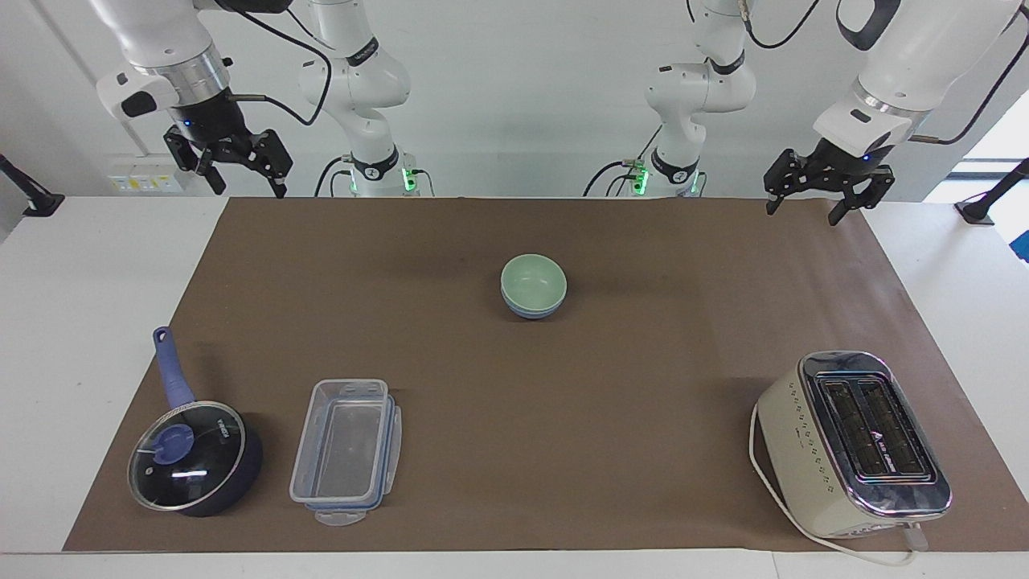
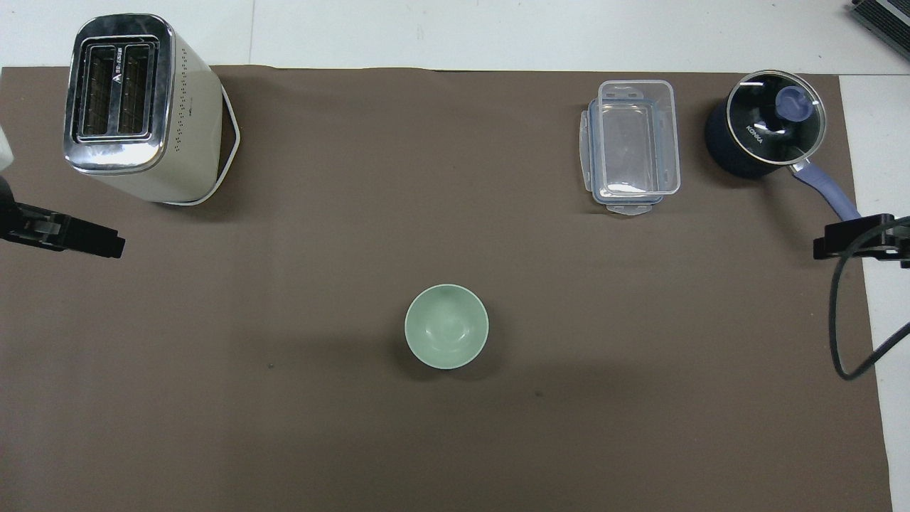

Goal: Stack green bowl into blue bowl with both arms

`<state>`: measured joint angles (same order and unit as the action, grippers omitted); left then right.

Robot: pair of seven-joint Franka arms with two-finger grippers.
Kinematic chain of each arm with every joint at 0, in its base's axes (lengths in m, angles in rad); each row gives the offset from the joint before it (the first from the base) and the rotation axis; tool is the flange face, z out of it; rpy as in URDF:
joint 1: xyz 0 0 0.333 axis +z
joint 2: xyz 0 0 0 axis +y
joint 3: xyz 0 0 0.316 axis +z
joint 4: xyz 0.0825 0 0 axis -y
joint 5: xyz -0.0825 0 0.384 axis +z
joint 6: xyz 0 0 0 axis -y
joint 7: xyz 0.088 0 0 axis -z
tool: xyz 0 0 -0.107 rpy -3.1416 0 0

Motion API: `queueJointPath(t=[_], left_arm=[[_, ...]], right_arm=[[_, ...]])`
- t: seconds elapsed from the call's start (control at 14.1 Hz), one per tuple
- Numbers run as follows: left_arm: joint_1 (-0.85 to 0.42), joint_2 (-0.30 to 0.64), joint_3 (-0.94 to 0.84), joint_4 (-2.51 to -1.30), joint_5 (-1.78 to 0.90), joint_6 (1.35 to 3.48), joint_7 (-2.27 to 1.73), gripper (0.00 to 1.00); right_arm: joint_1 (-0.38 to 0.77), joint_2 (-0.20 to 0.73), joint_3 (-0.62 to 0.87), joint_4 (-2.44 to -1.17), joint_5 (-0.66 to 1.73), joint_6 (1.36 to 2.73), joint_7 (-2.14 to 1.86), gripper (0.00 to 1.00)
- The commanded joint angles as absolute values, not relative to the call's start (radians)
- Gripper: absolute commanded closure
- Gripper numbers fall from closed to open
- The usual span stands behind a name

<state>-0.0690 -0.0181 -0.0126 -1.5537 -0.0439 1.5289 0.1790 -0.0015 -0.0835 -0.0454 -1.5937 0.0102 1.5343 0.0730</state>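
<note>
The green bowl (image 1: 533, 280) (image 2: 446, 326) sits nested inside the blue bowl (image 1: 530, 311) in the middle of the brown mat. From overhead the green bowl hides the blue one. My right gripper (image 1: 247, 187) hangs open and empty over the mat's corner nearest the robots at the right arm's end. My left gripper (image 1: 804, 212) hangs open and empty over the matching corner at the left arm's end. Both are well apart from the bowls. In the overhead view one left finger (image 2: 85, 242) and one right finger (image 2: 849, 242) show at the frame's sides.
A cream toaster (image 1: 852, 442) with its white cord stands farther from the robots at the left arm's end. A clear plastic container (image 1: 346, 450) and a blue-handled saucepan (image 1: 193, 458) with a glass lid stand farther out at the right arm's end. The right arm's black cable (image 2: 842, 320) hangs beside the mat.
</note>
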Motion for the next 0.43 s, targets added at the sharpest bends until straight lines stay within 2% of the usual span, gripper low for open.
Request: queueJointPath(t=[0.0,0.36], left_arm=[[-0.067,-0.028,-0.017,-1.551,-0.026,1.519,0.178,0.0],[-0.067,-0.028,-0.017,-1.551,-0.026,1.519,0.179,0.0]], right_arm=[[-0.005,-0.094,-0.041,-1.603,0.0,1.536,0.083,0.0],[-0.009,-0.095,-0.041,-1.605,0.0,1.539,0.087,0.0]])
